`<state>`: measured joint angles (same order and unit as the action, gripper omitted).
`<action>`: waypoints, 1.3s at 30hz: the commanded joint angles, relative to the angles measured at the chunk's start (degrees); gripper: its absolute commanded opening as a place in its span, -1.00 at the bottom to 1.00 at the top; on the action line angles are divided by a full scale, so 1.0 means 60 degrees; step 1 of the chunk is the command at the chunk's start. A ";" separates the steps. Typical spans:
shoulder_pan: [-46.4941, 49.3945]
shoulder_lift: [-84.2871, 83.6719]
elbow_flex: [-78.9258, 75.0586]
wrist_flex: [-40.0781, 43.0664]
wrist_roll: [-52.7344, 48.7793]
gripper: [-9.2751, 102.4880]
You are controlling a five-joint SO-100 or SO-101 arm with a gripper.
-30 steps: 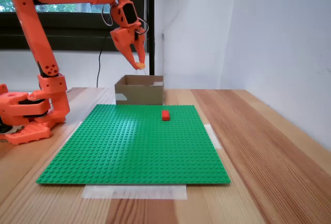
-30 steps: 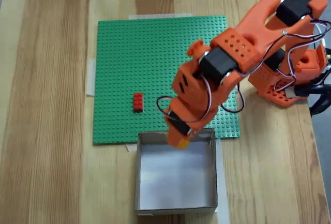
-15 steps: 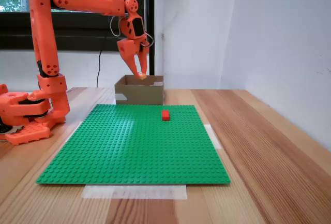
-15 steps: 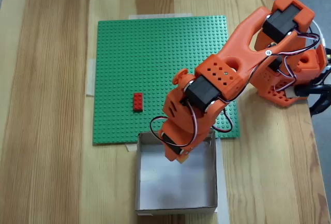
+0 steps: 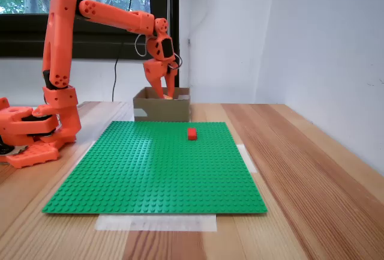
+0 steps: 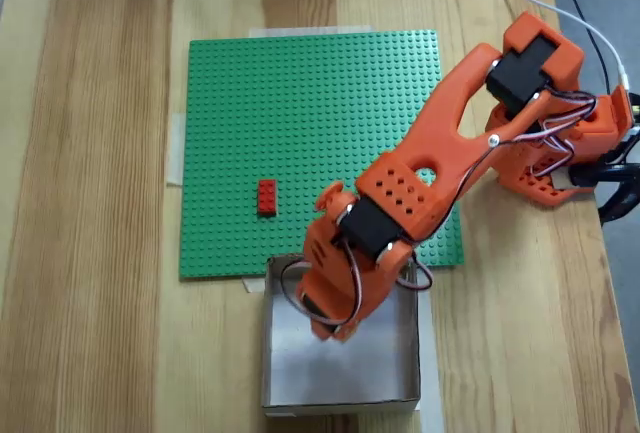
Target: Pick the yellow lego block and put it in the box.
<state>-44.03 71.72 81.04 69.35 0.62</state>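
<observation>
Evidently the gripper [image 5: 166, 95] is lowered into the box [image 5: 162, 111] so the yellow lego block [image 5: 170, 96] can be dropped inside; a yellowish glimpse is seen between the jaws, seemingly closed on it. The red brick [image 6: 266, 196] is left on the green baseplate [image 6: 300, 103]. No writing can be read.

Orange arm [image 5: 108, 14], studded green baseplate [image 5: 156, 164], red brick [image 5: 192, 133], brown box [image 5: 161, 108].
</observation>
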 commanded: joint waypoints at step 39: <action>-0.0469 -0.0864 -0.0176 -0.1128 0.0586 -0.50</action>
<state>-46.76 65.39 80.16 62.93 3.87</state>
